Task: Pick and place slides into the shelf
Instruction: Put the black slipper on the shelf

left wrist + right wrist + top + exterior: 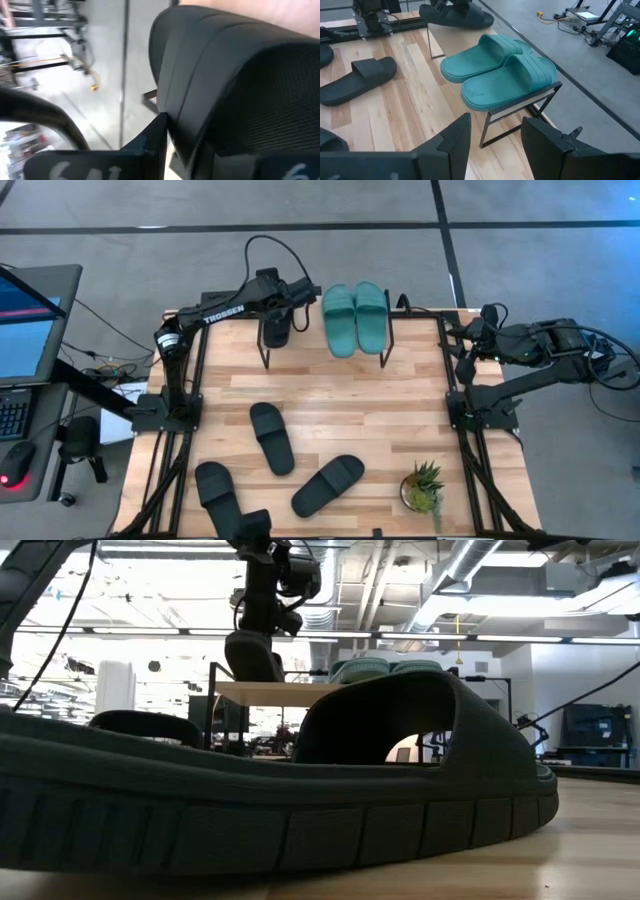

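High view: left gripper (283, 302) is clamped on a black rubber slide (276, 328) over the small wood-topped shelf (300, 330). Two teal rubber slides (354, 315) sit there already. Right gripper (470, 340) waits at the table's edge, jaws apart.

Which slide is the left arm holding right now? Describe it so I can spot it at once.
Find the shelf at the table's far edge, where two teal slides lie side by side. At its other end, the left gripper is shut on a black slide. Unlike the three black slides lying loose on the table nearer the camera, it is up at the shelf, in the gripper.
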Robot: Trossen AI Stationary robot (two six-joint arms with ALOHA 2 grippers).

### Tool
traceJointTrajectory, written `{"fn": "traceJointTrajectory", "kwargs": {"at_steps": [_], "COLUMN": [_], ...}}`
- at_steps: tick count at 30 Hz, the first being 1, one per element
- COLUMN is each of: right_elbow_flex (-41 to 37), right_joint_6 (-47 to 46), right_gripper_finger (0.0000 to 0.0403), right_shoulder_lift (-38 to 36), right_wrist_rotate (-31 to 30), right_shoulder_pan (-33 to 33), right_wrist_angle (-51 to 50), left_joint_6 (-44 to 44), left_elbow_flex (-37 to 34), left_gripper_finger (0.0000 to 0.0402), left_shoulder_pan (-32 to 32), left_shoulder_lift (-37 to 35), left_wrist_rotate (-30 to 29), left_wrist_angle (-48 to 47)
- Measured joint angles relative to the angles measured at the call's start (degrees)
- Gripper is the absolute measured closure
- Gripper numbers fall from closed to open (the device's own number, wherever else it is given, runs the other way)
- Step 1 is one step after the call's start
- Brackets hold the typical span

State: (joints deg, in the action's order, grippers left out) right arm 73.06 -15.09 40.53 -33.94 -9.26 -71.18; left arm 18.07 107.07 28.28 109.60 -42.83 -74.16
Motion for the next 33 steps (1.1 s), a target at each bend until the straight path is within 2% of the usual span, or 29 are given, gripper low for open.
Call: {"fn": "traceJointTrajectory", "kwargs": {"at_steps": [2,4,9,18,23,33], "right_elbow_flex": [0.0,0.0,0.0,0.0,0.0,0.0], "right_joint_6": [0.0,0.0,0.0,0.0,-0.5,-1.5], "right_gripper_finger": [0.0242,0.0242,0.0242,0.0242,0.0242,0.0242], "right_shoulder_lift": [0.0,0.0,0.0,0.0,0.0,0.0], "right_wrist_rotate": [0.0,0.0,0.0,0.2,0.8,1.1], "right_shoulder_pan": [0.0,0.0,0.0,0.0,0.0,0.0], "right_wrist_angle": [0.0,0.0,0.0,0.0,0.0,0.0], "left_joint_6": [1.2,2.0,0.5,-0.6,-0.6,0.0], "left_elbow_flex": [0.0,0.0,0.0,0.0,0.0,0.0], "left_gripper_finger": [0.0352,0.0352,0.0352,0.0352,0.0353,0.0383], "left_shoulder_pan": [0.0,0.0,0.2,0.3,0.4,0.3], "left_shoulder_lift": [0.0,0.0,0.0,-0.1,-0.1,-0.2], "left_wrist_rotate": [-0.2,2.3,3.8,3.4,7.1,9.3], "left_wrist_angle": [-0.3,-1.2,-1.4,-1.9,-2.4,-2.4]}}
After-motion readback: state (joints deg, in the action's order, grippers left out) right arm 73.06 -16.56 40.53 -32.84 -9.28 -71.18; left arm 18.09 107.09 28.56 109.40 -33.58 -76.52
